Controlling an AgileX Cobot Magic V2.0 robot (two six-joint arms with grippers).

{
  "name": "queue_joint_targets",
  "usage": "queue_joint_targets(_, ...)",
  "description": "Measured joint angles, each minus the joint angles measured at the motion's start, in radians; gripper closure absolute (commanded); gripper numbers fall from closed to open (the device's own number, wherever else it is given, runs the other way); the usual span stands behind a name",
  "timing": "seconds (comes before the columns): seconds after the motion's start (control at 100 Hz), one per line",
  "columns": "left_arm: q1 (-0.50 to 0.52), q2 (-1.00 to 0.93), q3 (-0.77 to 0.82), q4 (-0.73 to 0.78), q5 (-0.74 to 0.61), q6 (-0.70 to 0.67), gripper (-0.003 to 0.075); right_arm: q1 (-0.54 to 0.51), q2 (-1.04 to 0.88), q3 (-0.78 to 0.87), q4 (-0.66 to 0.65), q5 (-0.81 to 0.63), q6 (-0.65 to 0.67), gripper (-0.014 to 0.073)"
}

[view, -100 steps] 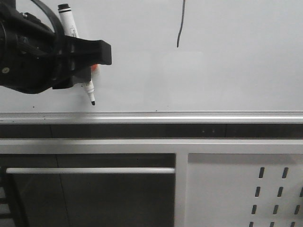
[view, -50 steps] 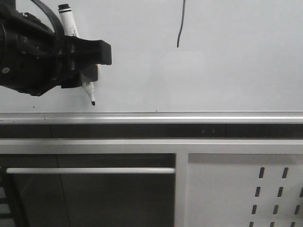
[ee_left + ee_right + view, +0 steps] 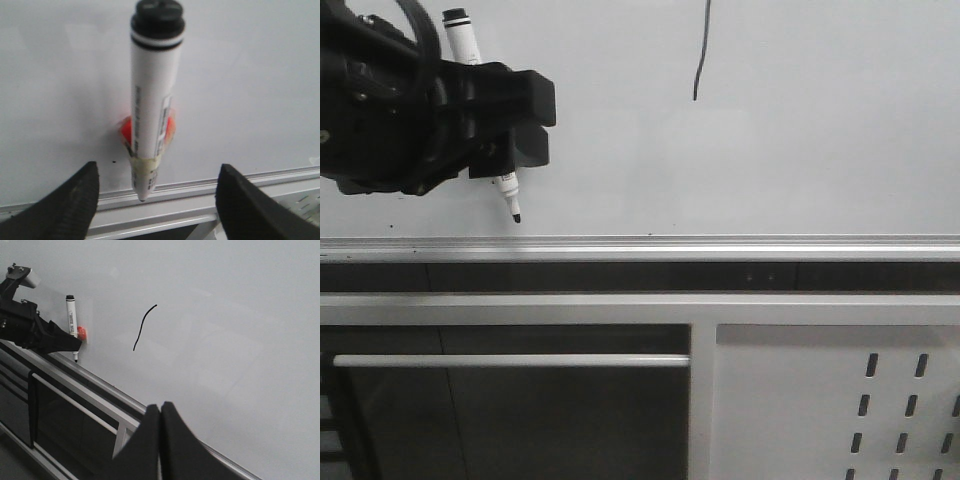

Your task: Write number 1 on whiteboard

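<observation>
number 1 (image 3: 700, 55) | near-vertical stroke | lower end curving left | whiteboard (image 3: 800, 150)

We see the pale grey-white glossy whiteboard (image 3: 800, 150) head-on from the front camera. Our left wrist camera sits close, looking past its black fingers (image 3: 70, 205) at the white black-capped marker (image 3: 150, 105) between them. Our right wrist camera looks from farther off, obliquely; all three share the marker.
</observation>
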Motion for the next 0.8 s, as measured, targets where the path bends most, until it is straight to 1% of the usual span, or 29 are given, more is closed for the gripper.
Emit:
queue_joint_targets(0.16, 0.000, -0.019, 0.000, 0.000, 0.080, 0.000, 0.0209, 0.000, 0.000, 0.000, 0.000, 0.004, 0.000, 0.0664)
queue_joint_targets(0.22, 0.000, -0.040, 0.002, 0.000, 0.104, 0.000, 0.0223, 0.000, 0.000, 0.000, 0.000, 0.007, 0.000, 0.0664)
queue_joint_targets(0.31, -0.007, -0.085, 0.017, 0.000, 0.114, 0.007, 0.0237, 0.000, 0.000, 0.000, 0.000, 0.013, 0.000, 0.0664)
queue_joint_targets(0.49, -0.041, -0.200, 0.074, -0.007, 0.120, 0.023, 0.0241, 0.000, 0.000, 0.000, 0.000, 0.014, 0.000, 0.0664)
queue_joint_targets(0.54, -0.045, -0.234, 0.091, -0.016, 0.124, 0.024, 0.0258, 0.000, 0.000, 0.000, 0.000, 0.014, 0.000, 0.0664)
queue_joint_targets(0.58, -0.045, -0.263, 0.105, -0.023, 0.131, 0.024, 0.0286, 0.000, 0.000, 0.000, 0.000, 0.014, 0.000, 0.0664)
queue_joint_targets(0.66, -0.048, -0.331, 0.130, -0.032, 0.149, 0.024, 0.0371, 0.000, 0.000, 0.000, 0.000, 0.014, 0.000, 0.0664)
queue_joint_targets(0.7, -0.048, -0.361, 0.142, -0.035, 0.162, 0.026, 0.0440, 0.000, 0.000, 0.000, 0.000, 0.014, 0.000, 0.0664)
queue_joint_targets(0.72, -0.048, -0.379, 0.148, -0.035, 0.169, 0.031, 0.0461, 0.000, 0.000, 0.000, 0.000, 0.014, 0.000, 0.0664)
queue_joint_targets(0.74, -0.048, -0.398, 0.154, -0.035, 0.178, 0.037, 0.0507, 0.000, 0.000, 0.000, 0.000, 0.014, 0.000, 0.0664)
queue_joint_targets(0.76, -0.048, -0.418, 0.157, -0.036, 0.188, 0.045, 0.0531, 0.000, 0.000, 0.000, 0.000, 0.014, 0.000, 0.0664)
queue_joint_targets(0.8, -0.048, -0.455, 0.166, -0.036, 0.209, 0.060, 0.0607, 0.000, 0.000, 0.000, 0.000, 0.014, 0.000, 0.0664)
